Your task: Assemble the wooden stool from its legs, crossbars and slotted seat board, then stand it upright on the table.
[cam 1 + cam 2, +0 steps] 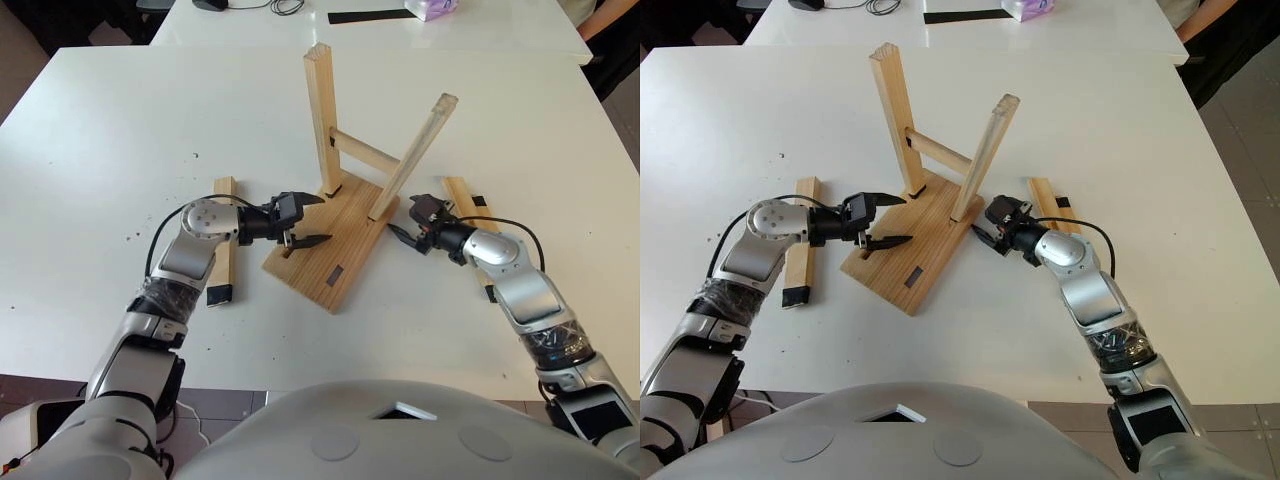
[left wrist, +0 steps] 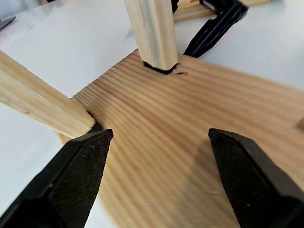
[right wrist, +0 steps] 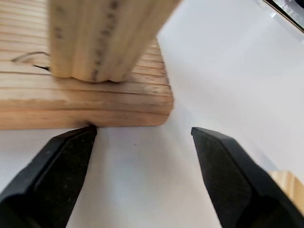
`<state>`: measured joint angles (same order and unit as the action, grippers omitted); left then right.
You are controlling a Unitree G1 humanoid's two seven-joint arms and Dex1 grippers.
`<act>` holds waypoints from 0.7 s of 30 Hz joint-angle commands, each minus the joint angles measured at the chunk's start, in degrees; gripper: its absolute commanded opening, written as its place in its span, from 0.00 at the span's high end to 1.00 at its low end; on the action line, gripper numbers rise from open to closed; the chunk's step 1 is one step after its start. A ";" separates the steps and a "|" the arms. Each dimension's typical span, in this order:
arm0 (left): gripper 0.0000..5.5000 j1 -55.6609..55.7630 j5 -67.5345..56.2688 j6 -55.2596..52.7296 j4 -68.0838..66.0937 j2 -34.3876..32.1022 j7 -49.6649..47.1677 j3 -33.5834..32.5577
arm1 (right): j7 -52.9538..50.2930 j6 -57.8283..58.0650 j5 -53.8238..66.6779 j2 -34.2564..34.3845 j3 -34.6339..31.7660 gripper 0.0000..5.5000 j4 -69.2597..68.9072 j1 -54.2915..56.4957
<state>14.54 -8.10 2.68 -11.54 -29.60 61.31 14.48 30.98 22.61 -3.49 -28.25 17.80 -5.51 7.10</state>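
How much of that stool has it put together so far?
Roughly half. Done: two legs stand in the seat board, joined by a crossbar. In hand: nothing; the left hand is open over the board, the right hand open beside it. Left: two loose wooden pieces lie on the table, empty slots remain, and the stool is not yet stood upright.

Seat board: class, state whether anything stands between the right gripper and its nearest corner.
Nothing visible does. The open right gripper faces the seat board at its corner, with bare table in the gap.
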 commanded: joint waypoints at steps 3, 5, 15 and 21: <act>0.32 -1.88 -4.79 -9.69 9.28 1.43 -6.30 -5.34 | 1.70 -1.43 -1.88 -1.39 -0.30 0.33 3.42 2.69; 0.32 0.78 -4.02 -8.23 8.35 1.42 -10.30 -8.64 | 3.03 -0.60 -1.00 -2.79 -1.34 0.33 0.25 0.52; 0.32 -1.65 16.05 20.23 -5.89 -10.15 -12.98 -3.97 | 5.05 6.07 -0.17 -3.40 0.65 0.33 -14.37 -8.76; 0.32 -3.59 13.75 21.11 -2.17 -7.54 -9.69 0.17 | 3.50 5.76 -1.24 -0.72 1.76 0.33 -9.99 -5.41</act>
<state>11.10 7.59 24.57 -15.86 -38.55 50.11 13.32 34.76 27.88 -4.23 -29.43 19.28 -17.12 0.51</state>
